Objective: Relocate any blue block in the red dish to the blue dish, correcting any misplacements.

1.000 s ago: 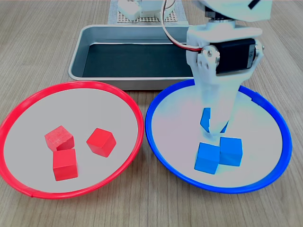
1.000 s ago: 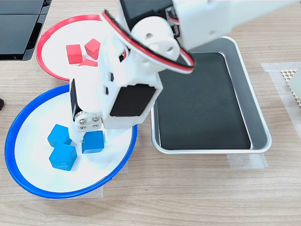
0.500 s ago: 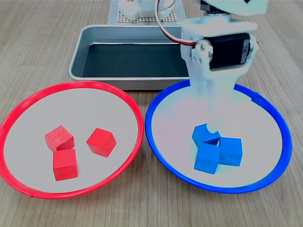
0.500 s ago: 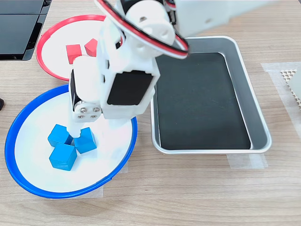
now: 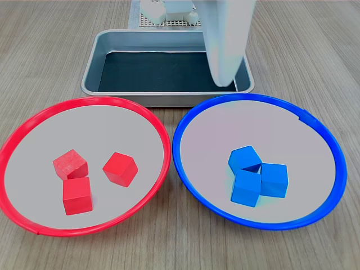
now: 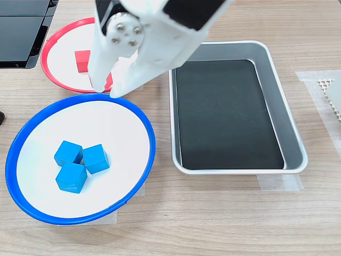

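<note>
Blue block (image 5: 244, 158) sits corner-on among two others in the blue dish (image 5: 315, 133); end effector (image 6: 106, 85) released.

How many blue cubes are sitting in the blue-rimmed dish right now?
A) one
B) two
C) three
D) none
C: three blue cubes lie clustered together inside the blue dish in both exterior views, while the red dish shows only red cubes where it is visible.
</note>
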